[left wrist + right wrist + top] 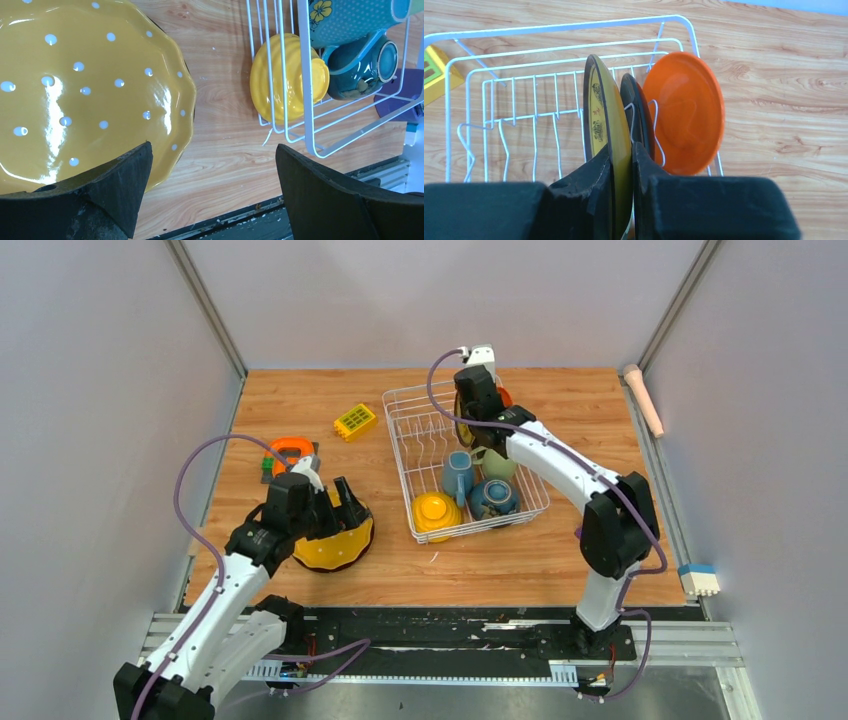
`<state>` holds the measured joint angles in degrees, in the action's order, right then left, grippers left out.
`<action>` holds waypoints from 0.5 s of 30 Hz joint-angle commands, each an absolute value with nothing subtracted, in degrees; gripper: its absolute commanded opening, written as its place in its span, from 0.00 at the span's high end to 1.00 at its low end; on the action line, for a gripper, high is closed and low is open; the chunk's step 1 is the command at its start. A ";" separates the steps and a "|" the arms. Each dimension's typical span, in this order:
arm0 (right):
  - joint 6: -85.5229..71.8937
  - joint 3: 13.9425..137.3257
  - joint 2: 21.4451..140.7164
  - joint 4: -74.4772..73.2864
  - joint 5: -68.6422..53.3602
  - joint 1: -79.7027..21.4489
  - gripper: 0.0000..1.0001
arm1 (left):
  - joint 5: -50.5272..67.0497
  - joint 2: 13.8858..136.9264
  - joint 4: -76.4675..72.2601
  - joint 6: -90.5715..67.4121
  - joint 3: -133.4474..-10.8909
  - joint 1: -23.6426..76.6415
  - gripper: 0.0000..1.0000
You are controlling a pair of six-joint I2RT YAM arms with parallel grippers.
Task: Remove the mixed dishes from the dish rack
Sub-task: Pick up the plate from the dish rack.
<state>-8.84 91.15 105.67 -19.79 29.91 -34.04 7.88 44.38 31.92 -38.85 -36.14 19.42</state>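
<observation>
Right end effector [620, 150]: closed on the top rim of the yellow plate [606, 100], one finger on each face. The plate stands on edge in the dish rack [559, 27], at its far right corner. A dark plate [638, 100] is just beside it, then an orange plate [686, 110] nearest the rack's side wire. Gaps between the three are narrow. On the yellow plate's other face are rows of bare tines.

Left end effector [212, 150]: jaws wide apart, gripping nothing, over the rim of the dotted yellow plate [75, 90], which lies flat on the table [225, 100]. A strip of bare wood separates that rim from the rack's near corner.

Near end of rack: yellow bowl [437, 512], blue mug [458, 472], pale green mug [497, 462] and dark bowl [494, 498], packed close.
</observation>
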 commanded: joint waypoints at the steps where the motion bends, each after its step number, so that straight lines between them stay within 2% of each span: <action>1: -13.82 86.31 95.74 -12.12 25.16 -36.74 1.00 | 7.90 43.11 30.09 -38.07 -36.46 19.33 0.00; 9: -22.66 72.63 79.75 -4.16 11.76 -36.80 1.00 | 8.74 40.87 29.62 -37.50 -38.36 19.34 0.00; 15: -37.23 57.80 69.87 -0.92 -5.53 -36.82 1.00 | 14.91 36.19 23.37 -40.45 -37.02 19.29 0.00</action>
<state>-25.34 66.50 74.94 -7.09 8.60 -36.93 9.89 39.46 30.33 -38.92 -36.14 19.42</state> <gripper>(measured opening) 0.148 0.998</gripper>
